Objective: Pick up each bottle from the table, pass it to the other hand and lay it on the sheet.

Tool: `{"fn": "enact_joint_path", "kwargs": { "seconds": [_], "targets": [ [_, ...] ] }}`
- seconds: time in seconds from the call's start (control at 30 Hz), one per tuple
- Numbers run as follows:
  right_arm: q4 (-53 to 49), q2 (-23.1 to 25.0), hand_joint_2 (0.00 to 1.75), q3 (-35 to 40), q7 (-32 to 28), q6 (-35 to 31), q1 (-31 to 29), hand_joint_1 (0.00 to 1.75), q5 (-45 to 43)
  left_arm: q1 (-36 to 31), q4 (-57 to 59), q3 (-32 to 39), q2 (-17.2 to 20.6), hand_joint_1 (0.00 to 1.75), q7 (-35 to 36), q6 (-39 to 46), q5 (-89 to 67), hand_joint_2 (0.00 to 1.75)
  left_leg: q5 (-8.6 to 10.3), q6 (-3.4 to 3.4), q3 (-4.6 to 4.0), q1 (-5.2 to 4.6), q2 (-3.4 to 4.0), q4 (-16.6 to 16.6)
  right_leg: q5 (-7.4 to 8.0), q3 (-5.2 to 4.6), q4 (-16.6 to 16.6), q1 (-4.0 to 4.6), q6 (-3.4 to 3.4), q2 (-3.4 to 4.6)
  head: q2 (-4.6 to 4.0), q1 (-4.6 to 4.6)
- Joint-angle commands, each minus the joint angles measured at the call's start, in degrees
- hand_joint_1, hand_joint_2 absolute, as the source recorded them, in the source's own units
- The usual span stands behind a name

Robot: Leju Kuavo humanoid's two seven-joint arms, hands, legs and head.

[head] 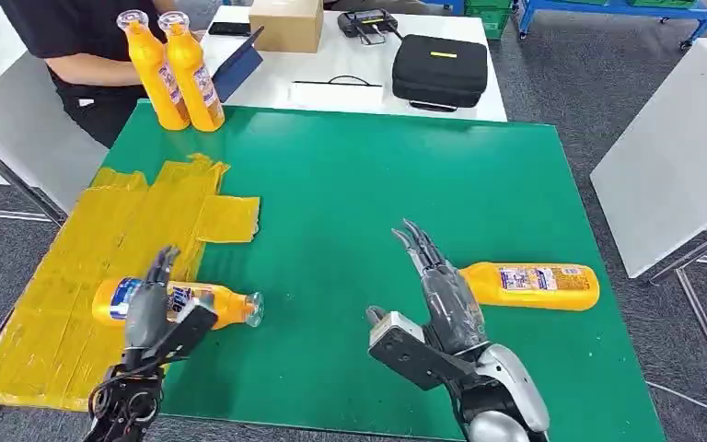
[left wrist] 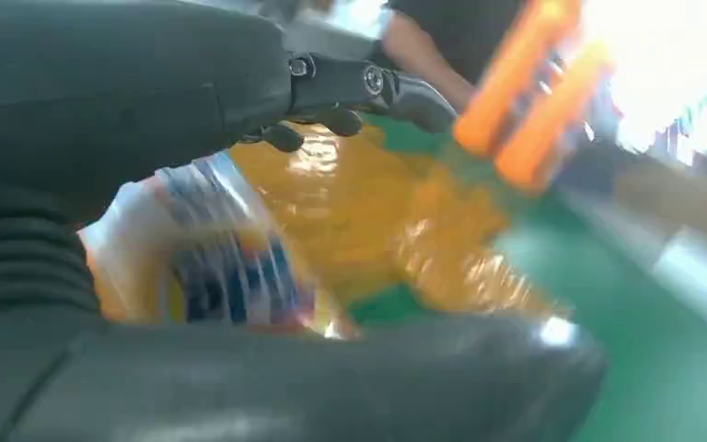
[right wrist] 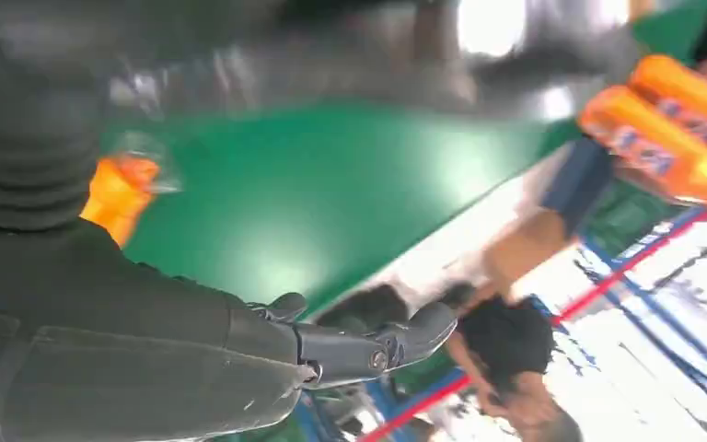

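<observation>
One orange bottle (head: 226, 304) with a blue label lies on its side at the yellow sheet's (head: 101, 239) near right edge, its clear cap over the green mat. My left hand (head: 152, 308) hovers over it, fingers stretched across the label and thumb toward the cap end. The left wrist view shows this bottle (left wrist: 212, 267) blurred between thumb and straight fingers (left wrist: 368, 87). A second orange bottle (head: 534, 285) lies on the mat at the right. My right hand (head: 442, 295) is beside its neck, open with fingers straight, apart from it. Two more bottles (head: 177, 72) stand upright at the far left.
A person in black (head: 83, 46) sits behind the table's far left corner. On the white table beyond are a black case (head: 440, 69), a cardboard box (head: 285, 23) and a tablet (head: 239, 64). The green mat (head: 359, 184) lies between my hands.
</observation>
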Motion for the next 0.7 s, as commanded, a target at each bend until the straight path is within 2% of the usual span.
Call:
{"fn": "enact_joint_path", "kwargs": {
  "seconds": [0.03,0.07,0.17,0.27,0.4,0.57,0.7],
  "targets": [
    [-2.3,-6.4,1.75,-7.3,1.1,3.8,4.9,0.00,-0.2,7.7,-16.9,9.5,-5.8,0.00,-6.0,-3.9,24.0,0.00,-0.09,-0.05,0.10,-0.02,0.01,0.0,-0.09,0.13,0.0,0.03,-0.05,-0.18,0.00,-0.02],
    [-3.1,-8.1,1.75,-9.1,1.1,4.1,6.8,0.00,1.0,9.6,-20.1,10.0,-5.8,0.00,-7.7,-6.9,31.8,0.00,-0.17,-0.08,0.21,-0.01,0.05,0.1,-0.15,0.24,0.0,0.06,-0.08,-0.25,0.00,-0.02],
    [-5.6,-10.9,1.75,-16.9,2.0,2.8,13.2,0.00,8.4,13.3,-26.3,10.8,-5.5,0.00,-10.1,-9.7,41.3,0.00,-0.24,-0.06,0.22,0.00,0.00,0.1,-0.20,0.28,0.0,0.08,-0.06,-0.30,0.00,-0.04],
    [-6.3,-12.8,1.75,-21.8,-0.3,1.6,17.6,0.00,7.8,14.0,-27.1,10.6,-5.2,0.00,-11.2,-10.5,42.9,0.00,-0.24,0.00,0.17,-0.03,-0.20,0.1,-0.28,0.27,0.0,0.04,-0.02,-0.47,0.00,-0.04],
    [-8.1,-12.9,1.75,-26.9,0.7,-2.0,21.2,0.00,15.3,13.4,-26.6,10.3,-5.2,0.00,-12.3,-11.9,46.5,0.00,-0.25,0.09,0.11,-0.13,-0.22,0.0,-0.29,0.20,0.0,-0.08,0.10,-0.40,0.00,-0.02],
    [-8.6,-11.9,1.75,-30.5,1.8,0.0,19.6,0.00,20.4,13.5,-27.8,10.5,-6.0,0.00,-13.0,-12.7,48.0,0.00,-0.39,0.02,0.31,-0.18,-0.03,0.1,-0.36,0.34,0.0,-0.08,0.03,-0.42,0.00,-0.02],
    [-6.0,-11.0,1.75,-36.4,0.3,2.2,15.5,0.00,20.8,14.3,-29.7,11.7,-7.5,0.00,-13.2,-13.4,48.6,0.00,-0.29,0.08,0.23,-0.19,0.04,0.0,-0.22,0.23,0.0,-0.11,0.09,-0.27,0.00,-0.02]
  ]
}}
